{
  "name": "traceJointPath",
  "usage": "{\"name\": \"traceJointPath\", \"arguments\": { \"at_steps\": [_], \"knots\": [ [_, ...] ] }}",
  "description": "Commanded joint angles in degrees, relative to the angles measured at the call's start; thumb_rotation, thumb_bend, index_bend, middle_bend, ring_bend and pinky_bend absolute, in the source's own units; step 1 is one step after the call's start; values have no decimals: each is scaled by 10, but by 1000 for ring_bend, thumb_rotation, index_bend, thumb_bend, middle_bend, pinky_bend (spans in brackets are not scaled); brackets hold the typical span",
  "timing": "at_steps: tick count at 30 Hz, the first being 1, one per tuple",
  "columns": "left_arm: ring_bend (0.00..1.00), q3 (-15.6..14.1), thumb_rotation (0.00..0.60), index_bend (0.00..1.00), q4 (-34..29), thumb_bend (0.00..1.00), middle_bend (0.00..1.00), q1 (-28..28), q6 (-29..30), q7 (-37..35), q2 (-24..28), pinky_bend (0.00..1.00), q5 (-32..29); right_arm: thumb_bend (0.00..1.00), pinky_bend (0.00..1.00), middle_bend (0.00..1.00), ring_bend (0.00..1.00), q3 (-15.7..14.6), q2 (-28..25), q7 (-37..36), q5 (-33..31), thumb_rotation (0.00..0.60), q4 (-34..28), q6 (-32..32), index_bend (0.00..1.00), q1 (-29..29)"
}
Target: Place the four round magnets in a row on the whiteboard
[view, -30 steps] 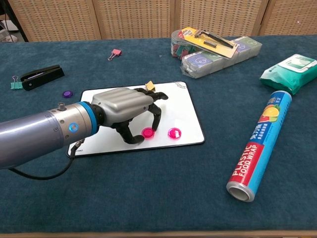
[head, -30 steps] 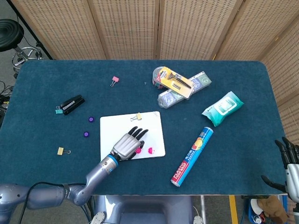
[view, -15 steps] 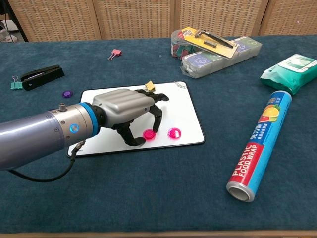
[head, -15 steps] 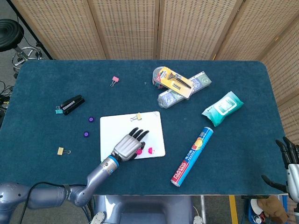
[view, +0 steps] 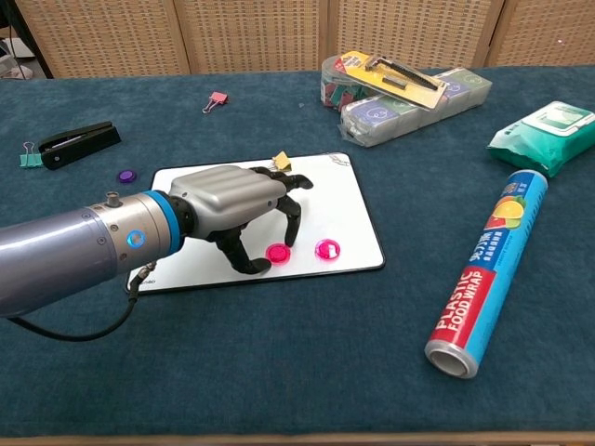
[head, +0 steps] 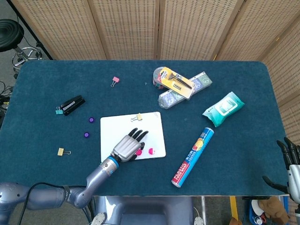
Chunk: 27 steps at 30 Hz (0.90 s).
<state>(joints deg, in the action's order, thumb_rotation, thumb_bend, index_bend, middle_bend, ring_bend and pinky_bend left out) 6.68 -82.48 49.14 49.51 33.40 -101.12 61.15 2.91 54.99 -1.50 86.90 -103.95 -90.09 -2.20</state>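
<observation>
A whiteboard [head: 117, 129] [view: 339, 204] lies flat near the table's front edge. Two pink round magnets [head: 139, 151] [head: 151, 151] sit side by side on its near part, also seen from the chest as the left one [view: 278, 252] and the right one [view: 324, 248]. Two purple round magnets [head: 91, 120] [head: 86, 135] lie on the cloth left of the board; the chest view shows one of these [view: 125, 175]. My left hand [head: 127, 144] [view: 237, 209] arches over the board, its fingertips [view: 290, 237] around the left pink magnet, which lies flat. My right hand [head: 290, 164] hangs off the table's right front corner, fingers spread, holding nothing.
A yellow binder clip [view: 280, 161] sits at the board's far edge. A food-wrap roll [view: 485, 274] lies to the right, a wipes pack [view: 548, 125] beyond it, clip boxes [view: 400, 93] at the back. A black stapler [view: 79, 141], a pink clip [view: 217, 98] and a yellow clip [head: 61, 151] lie on the left.
My left hand has stayed almost in place over the board. Both pink magnets stay where they were, and the right hand has not moved.
</observation>
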Motion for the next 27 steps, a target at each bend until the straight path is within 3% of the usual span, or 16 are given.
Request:
{"name": "traceJointPath", "arguments": {
  "at_steps": [1, 14, 21, 27],
  "knots": [
    [0, -1, 600, 382, -1, 321, 0, 2, 2, 3, 0, 0, -2, 0, 0, 0, 0, 0, 0, 0, 0, 600, 0, 0, 0, 0],
    [0, -1, 600, 355, -42, 321, 0, -2, 28, 7, 35, 0, 2, 0, 0, 0, 0, 0, -2, -3, 2, 600, -2, -2, 0, -1],
    [0, -5, 600, 355, -89, 320, 0, -28, 65, -8, 113, 0, 19, 0, 0, 0, 0, -2, -2, -4, 5, 600, -2, -3, 0, -1],
    [0, -17, 600, 361, -79, 320, 0, -52, 75, -41, 160, 0, 27, 0, 0, 0, 0, -3, -1, 1, 8, 600, -4, -2, 0, -1]
  ]
}}
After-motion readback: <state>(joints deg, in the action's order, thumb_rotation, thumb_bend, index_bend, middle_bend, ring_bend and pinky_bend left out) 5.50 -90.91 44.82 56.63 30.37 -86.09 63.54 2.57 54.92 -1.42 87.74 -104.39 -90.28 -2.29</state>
